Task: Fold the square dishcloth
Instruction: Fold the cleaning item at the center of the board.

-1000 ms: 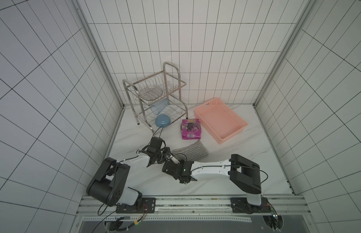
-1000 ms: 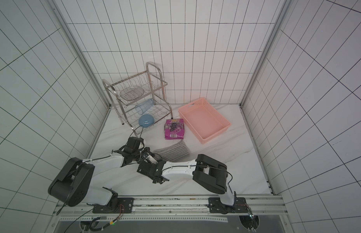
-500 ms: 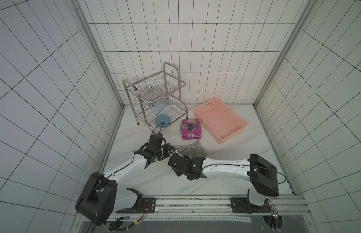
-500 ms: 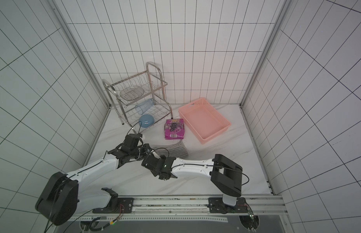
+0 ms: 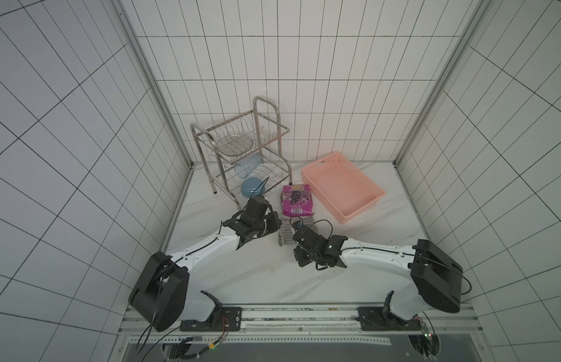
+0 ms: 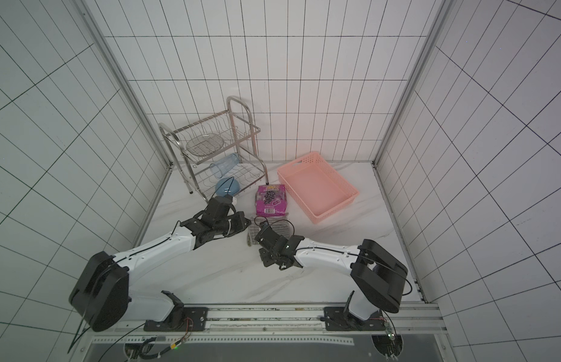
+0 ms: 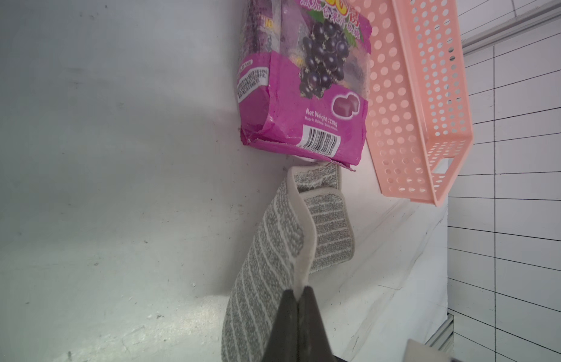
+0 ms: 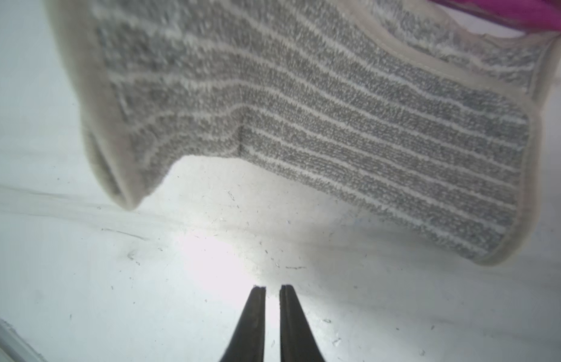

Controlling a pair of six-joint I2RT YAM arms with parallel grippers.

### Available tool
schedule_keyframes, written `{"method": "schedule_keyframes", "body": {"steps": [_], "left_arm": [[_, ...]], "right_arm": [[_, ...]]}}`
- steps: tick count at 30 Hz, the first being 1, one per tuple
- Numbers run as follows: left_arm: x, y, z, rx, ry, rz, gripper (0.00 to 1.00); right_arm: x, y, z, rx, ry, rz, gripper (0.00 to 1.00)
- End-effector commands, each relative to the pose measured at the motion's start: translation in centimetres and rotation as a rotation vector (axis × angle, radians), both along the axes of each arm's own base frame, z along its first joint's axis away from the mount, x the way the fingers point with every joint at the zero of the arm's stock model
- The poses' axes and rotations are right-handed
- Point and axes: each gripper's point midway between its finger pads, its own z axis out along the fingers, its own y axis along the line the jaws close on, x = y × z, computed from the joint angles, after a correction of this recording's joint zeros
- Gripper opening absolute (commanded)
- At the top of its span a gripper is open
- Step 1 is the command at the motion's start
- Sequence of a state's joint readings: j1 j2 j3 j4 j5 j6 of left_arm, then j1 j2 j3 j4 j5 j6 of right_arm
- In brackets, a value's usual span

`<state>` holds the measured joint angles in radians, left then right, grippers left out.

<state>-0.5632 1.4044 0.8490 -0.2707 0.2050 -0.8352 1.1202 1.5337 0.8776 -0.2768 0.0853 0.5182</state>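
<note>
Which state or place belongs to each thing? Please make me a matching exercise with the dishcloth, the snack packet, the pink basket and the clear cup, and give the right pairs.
Things
1. square dishcloth
2. snack packet
3. pink basket
4. clear cup

States or places
A. on its side in the wire rack
B. empty
C. pinched by the left gripper
D. lying between the wire rack and the pink basket

Pairs: 1-C, 2-D, 3-B, 4-A
</note>
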Motion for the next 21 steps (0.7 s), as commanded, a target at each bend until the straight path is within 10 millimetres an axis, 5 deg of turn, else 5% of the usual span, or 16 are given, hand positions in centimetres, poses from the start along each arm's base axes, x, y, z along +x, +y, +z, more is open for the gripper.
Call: {"method": "schedule_keyframes", "body": {"steps": [1,12,21], "left_arm": [[1.6,-1.3,0.9,0.001,-0.028,0.017,0.0],[3.1,-2.9,-0.2,0.084,0.049,0.056,0.0],[4.6,-5.6,-0.4,0.037,0.118,0.049,0.0]], "right_arm": [[0.1,-0.6,1.2,0.068,0.026,-0.035,0.16],[5.2,-7.8,3.5,0.064,-0.015,-0.228,0.26],[9.0,-7.9,3.5,0.129,0.054,-0.244,0.26]]}}
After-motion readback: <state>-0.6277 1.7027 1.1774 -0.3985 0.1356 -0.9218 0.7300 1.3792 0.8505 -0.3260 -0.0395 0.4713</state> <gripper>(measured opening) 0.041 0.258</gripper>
